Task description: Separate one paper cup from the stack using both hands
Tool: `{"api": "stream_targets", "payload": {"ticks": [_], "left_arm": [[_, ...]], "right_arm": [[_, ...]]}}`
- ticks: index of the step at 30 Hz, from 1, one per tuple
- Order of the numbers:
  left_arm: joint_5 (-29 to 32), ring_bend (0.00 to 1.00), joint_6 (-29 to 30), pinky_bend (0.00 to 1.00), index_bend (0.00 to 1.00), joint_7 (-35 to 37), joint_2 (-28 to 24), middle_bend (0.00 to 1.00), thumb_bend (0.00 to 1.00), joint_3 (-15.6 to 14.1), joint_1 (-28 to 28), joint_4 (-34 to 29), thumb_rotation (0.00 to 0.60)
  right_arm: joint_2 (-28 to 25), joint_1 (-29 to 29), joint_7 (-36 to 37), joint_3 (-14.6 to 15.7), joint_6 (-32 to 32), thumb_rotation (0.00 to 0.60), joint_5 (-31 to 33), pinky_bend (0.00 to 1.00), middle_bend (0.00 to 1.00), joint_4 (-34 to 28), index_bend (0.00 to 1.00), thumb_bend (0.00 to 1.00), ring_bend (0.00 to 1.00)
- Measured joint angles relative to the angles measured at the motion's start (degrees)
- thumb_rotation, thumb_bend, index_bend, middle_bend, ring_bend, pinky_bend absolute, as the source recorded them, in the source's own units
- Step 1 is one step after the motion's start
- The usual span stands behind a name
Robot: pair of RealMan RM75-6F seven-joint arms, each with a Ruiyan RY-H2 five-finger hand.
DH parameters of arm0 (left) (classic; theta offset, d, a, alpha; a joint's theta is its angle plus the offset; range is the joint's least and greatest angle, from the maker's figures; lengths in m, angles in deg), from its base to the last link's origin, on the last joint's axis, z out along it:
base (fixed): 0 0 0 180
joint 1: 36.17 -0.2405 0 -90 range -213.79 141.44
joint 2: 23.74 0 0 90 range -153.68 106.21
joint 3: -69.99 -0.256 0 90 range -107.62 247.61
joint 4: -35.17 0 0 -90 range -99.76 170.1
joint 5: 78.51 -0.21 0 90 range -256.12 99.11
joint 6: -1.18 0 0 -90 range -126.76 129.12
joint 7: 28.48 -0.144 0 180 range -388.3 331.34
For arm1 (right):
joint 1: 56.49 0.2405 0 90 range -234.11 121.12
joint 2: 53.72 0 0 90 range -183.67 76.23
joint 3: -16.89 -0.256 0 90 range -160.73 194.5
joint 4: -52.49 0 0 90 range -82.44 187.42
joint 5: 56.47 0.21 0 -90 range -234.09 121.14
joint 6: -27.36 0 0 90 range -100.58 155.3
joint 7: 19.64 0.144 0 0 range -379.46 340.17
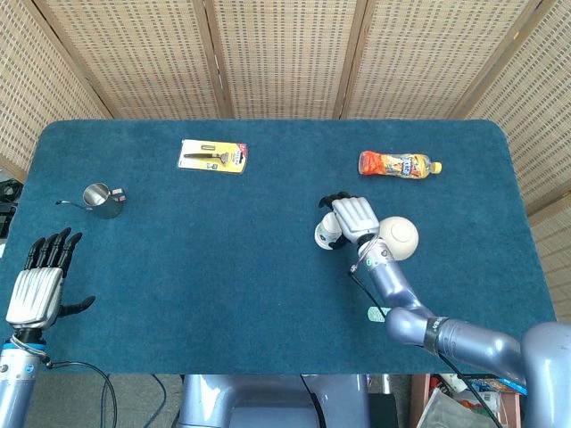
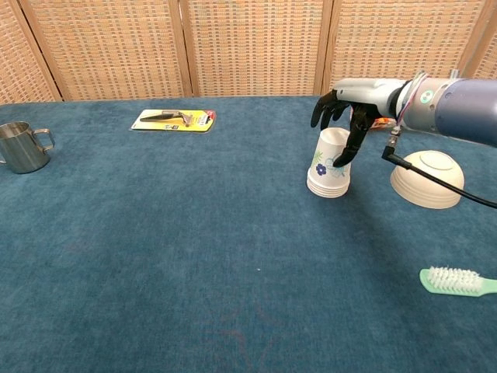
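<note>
So the cup stack sits just left of the bowl. Right hand is down at it, fingers half closed around the top cup. Thin, crushable paper probably; pinch the top cup's base gently, steady the rims.

my head camera sits high and looks steeply down, taking in the whole blue counter from near edge to the wicker screen behind it, everything fairly small. my chest camera sits low near the counter's front edge and looks across it toward the same screen, much closer in. both views share the counter's middle and far part: the cup stack, the steel pitcher, the bowl. my left robot hand shows only from the head.
</note>
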Motion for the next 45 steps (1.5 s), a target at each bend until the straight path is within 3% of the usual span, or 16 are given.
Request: {"api": "stream_targets", "payload": {"ticks": [9, 15, 21, 27, 30, 37, 45], "left_arm": [[0.5, 0.00, -0.3, 0.00, 0.00, 0.6, -0.3, 0.00, 0.10, -0.2, 0.3, 0.0, 0.600], [0.5, 0.00, -0.1, 0.00, 0.00, 0.5, -0.4, 0.00, 0.10, -0.4, 0.4, -0.2, 0.600], [0.9, 0.00, -0.5, 0.00, 0.00, 0.7, -0.3, 0.00, 0.10, -0.5, 0.7, -0.1, 0.600], [-0.1, 0.00, -1.4, 0.00, 0.00, 3.5, -0.2, 0.00, 0.10, 0.3, 2.1, 1.4, 0.600], [-2.0, 0.00, -1.4, 0.00, 0.01, 7.5, 0.9, 0.00, 0.10, 1.2, 3.4, 4.6, 0.600], [-9.5, 0.00, -1.1, 0.00, 0.21, 21.5, 5.3, 0.00, 0.10, 4.2, 9.5, 18.5, 0.600], [-16.8, 0.00, 0.1, 0.00, 0.32, 27.0, 12.2, 0.00, 0.10, 7.6, 19.2, 28.7, 0.600]], "right_arm": [[1.9, 0.8, -1.0, 1.7, 0.9, 0.600, 0.1, 0.62, 0.53, 4.0, 0.49, 0.34, 0.40], [2.7, 0.2, 0.7, 2.3, 1.7, 0.600, -2.2, 0.65, 0.57, 5.6, 0.53, 0.36, 0.45], [0.8, -1.7, 6.5, 1.3, 2.0, 0.600, -5.3, 0.65, 0.58, 2.3, 0.54, 0.39, 0.45], [-3.8, -5.0, 17.8, -1.9, 1.8, 0.600, -7.8, 0.65, 0.58, -5.2, 0.54, 0.41, 0.45], [-6.8, -6.9, 24.8, -4.1, 0.3, 0.600, -7.4, 0.65, 0.58, -9.6, 0.54, 0.43, 0.45], [-13.1, -10.8, 40.3, -9.3, -7.8, 0.600, -3.8, 0.65, 0.58, -18.7, 0.54, 0.45, 0.45], [-12.0, -9.3, 44.7, -10.4, -11.2, 0.600, 1.4, 0.65, 0.58, -20.1, 0.54, 0.46, 0.45]]}}
